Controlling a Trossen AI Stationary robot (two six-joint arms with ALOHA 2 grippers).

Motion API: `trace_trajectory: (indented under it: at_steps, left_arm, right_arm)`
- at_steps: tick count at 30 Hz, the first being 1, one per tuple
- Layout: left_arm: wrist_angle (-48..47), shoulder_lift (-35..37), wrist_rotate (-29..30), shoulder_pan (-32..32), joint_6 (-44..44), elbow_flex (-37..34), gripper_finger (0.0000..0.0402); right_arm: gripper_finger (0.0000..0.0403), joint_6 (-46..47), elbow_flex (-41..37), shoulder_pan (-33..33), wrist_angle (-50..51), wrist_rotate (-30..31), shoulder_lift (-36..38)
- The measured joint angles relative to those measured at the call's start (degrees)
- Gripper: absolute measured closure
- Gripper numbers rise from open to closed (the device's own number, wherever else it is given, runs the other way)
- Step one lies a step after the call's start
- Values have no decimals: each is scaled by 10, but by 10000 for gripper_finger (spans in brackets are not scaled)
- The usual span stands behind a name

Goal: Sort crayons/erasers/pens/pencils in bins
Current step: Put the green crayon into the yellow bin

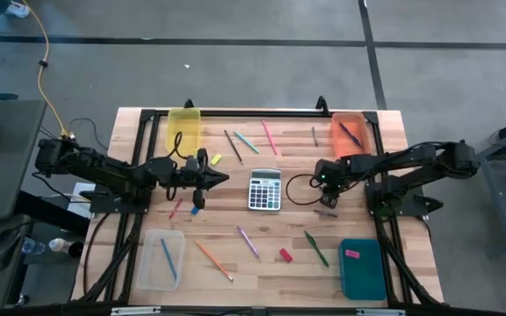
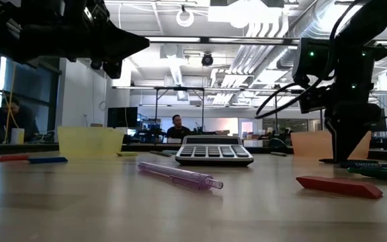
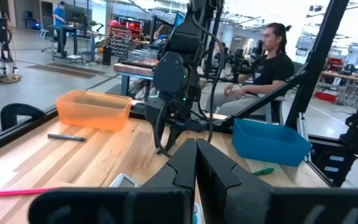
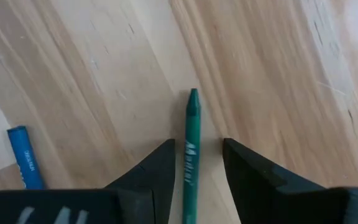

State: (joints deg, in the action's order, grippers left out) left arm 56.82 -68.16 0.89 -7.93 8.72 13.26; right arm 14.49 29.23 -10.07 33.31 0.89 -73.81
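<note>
right gripper lined up over a green stick

the wooden table (image 1: 279, 263) holds four bins — yellow (image 1: 184, 128), orange (image 1: 351, 132), clear (image 1: 163, 259) and teal (image 1: 361, 268) — with sticks and erasers scattered round the calculator (image 1: 265, 189).

the right gripper (image 4: 196, 163) points down right of the calculator, fingers apart, straddling a green stick (image 4: 191, 143) lying flat between them; a blue crayon (image 4: 25, 165) lies nearby. a good grip likely means descending squarely, centred, before closing — no dragging.

the left gripper (image 1: 220, 179) waits left of the calculator, fingers together, empty.
</note>
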Motion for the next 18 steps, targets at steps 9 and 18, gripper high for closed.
trace_trajectory:
  at_steps: [9,18]
  left_arm:
    - [-2,0,0,3,3,0,402]
    - [-18,0,14,5,18,0,402]
  right_arm:
    - [276,2,2,0,-1,0,-31]
    - [332,-9,1,-12,-1,-10,-31]
